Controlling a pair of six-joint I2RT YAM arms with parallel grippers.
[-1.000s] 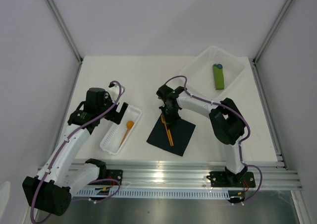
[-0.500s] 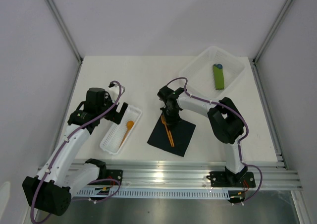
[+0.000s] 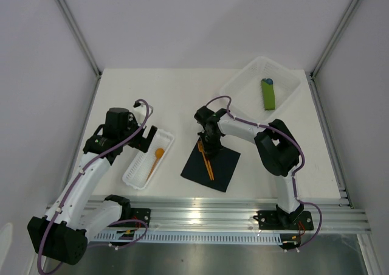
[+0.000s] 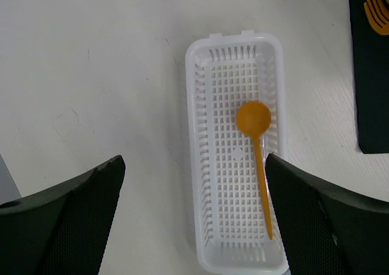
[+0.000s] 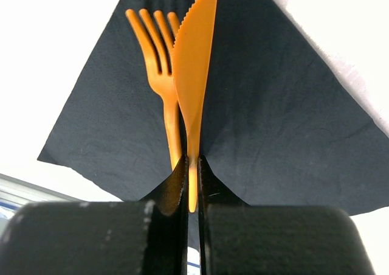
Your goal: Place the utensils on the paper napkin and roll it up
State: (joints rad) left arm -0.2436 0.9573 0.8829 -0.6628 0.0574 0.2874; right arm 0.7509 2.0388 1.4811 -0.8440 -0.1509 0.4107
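Note:
The black paper napkin (image 3: 219, 168) (image 5: 273, 117) lies flat near the table's front middle. On it lie two orange utensils, a fork (image 5: 155, 50) and a knife (image 5: 194, 62) (image 3: 207, 162), side by side. My right gripper (image 5: 192, 177) (image 3: 206, 143) is at the napkin's far corner, shut on the knife's handle, with the fork's handle just left of its fingers. An orange spoon (image 4: 258, 153) (image 3: 156, 160) lies in a white slotted basket (image 4: 191, 165) (image 3: 130, 176). My left gripper (image 4: 194, 165) (image 3: 144, 139) hangs open above that basket with nothing between its fingers.
A white mesh tray (image 3: 243, 74) at the back right holds a green rolled bundle with a blue tip (image 3: 268, 93). The napkin's left edge (image 4: 372, 74) shows at the right of the left wrist view. A metal rail (image 3: 213, 217) runs along the front edge.
The right arm has shifted only very slightly over the napkin, still shut on the knife. The left arm has not moved.

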